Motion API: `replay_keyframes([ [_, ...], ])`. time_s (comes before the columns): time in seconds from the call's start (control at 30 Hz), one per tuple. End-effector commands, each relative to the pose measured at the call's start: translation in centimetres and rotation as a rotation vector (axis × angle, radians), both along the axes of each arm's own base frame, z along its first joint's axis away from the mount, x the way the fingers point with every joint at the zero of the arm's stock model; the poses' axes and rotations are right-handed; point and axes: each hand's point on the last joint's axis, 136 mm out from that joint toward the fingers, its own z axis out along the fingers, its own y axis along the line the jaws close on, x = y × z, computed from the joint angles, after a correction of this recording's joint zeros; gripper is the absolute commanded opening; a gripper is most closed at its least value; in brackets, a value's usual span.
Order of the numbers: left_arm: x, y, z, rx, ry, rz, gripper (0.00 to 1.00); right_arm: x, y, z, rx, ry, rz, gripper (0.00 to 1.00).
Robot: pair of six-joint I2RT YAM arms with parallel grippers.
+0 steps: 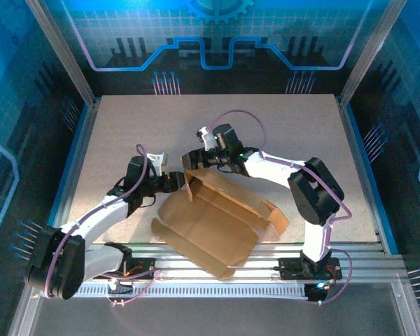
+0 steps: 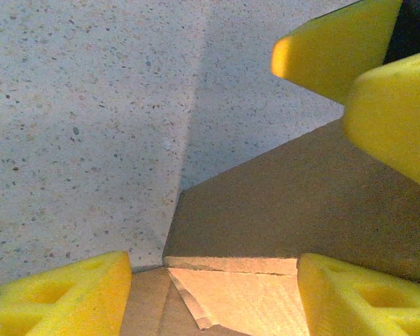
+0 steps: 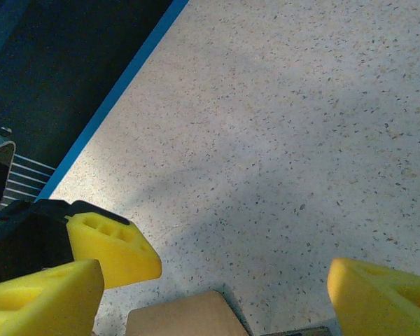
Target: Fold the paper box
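Speckled tabletop (image 1: 196, 119); paper box (image 1: 210, 224) partly folded; left tool (image 2: 213, 262), right tool (image 3: 217, 273) both spread wide, gripping nothing.

plain brown paper box (image 1: 210, 231), pale speckled table (image 1: 161, 126), yellow jaws

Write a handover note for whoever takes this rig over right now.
Left gripper: open, astride the edge of the raised far-left flap.
Right gripper: open, just past the same flap, gripping nothing.
Paper box: near edge of the table, between the arms.
Done: that flap stands up, and the right side is partly lifted.
Left: most of the sheet lies flat and no box is formed yet.
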Motion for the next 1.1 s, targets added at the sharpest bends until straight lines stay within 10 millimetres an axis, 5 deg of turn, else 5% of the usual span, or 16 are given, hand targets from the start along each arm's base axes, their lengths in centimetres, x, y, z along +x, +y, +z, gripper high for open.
replay_keyframes([
  [0.0,-0.7,-0.5,-1.4,0.035,0.002,-0.049,0.65,-1.2,-0.4,-2.1,-0.028,0.069,0.012,0.82],
  [0.47,-2.3,-1.6,-2.6,0.093,0.026,-0.094,0.66,-1.4,-0.7,-2.8,-0.017,0.091,0.004,0.77],
  [1.07,2.9,-3.0,-2.2,0.127,-0.062,-0.035,0.58,-0.9,-1.1,-2.5,0.085,0.216,0.036,0.69],
])
